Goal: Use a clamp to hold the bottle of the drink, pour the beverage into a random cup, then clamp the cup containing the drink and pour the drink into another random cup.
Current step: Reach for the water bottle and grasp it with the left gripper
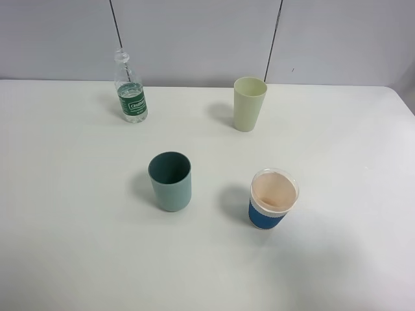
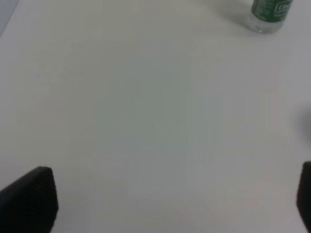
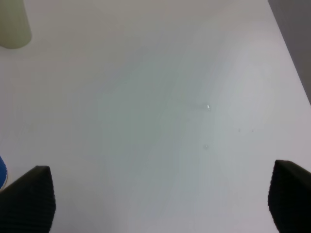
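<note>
While the bottle (image 1: pixel 131 97) stands upright and uncapped at the far left of the white table (image 1: pixel 65 194), the pale yellow-green tumbler (image 1: pixel 249 103) stands at the back to its right, well apart from it. Nearer the camera, the squat teal cup (image 1: pixel 170 181) sits left of the blue-sleeved paper cup (image 1: pixel 273 198), both upright. The left gripper (image 2: pixel 167 196) is released, its black fingers (image 2: pixel 29 199) spread wide above the table, with the bottle's base at the edge of its view. The right gripper (image 3: pixel 159 196) is likewise spread wide, grasping nothing, with the tumbler's base in a corner of its view.
</note>
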Robot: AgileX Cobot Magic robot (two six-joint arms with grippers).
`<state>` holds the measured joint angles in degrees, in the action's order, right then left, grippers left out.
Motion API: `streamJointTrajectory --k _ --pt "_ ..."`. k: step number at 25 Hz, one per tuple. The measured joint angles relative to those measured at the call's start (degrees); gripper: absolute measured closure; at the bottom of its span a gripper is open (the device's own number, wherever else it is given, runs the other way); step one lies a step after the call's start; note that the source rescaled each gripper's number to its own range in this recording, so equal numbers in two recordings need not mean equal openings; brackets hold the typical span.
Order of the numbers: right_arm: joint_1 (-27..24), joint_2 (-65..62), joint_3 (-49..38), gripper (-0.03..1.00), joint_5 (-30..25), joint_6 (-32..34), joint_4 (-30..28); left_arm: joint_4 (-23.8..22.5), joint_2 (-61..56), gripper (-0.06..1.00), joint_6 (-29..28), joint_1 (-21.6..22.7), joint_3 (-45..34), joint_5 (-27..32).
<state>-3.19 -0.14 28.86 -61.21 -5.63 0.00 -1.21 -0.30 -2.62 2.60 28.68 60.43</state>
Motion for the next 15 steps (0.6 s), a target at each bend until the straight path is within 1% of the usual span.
streamJointTrajectory --k 15 --pt "0.0 0.0 0.0 0.30 0.0 0.0 0.0 0.0 0.0 -0.06 0.0 0.0 0.0 0.0"
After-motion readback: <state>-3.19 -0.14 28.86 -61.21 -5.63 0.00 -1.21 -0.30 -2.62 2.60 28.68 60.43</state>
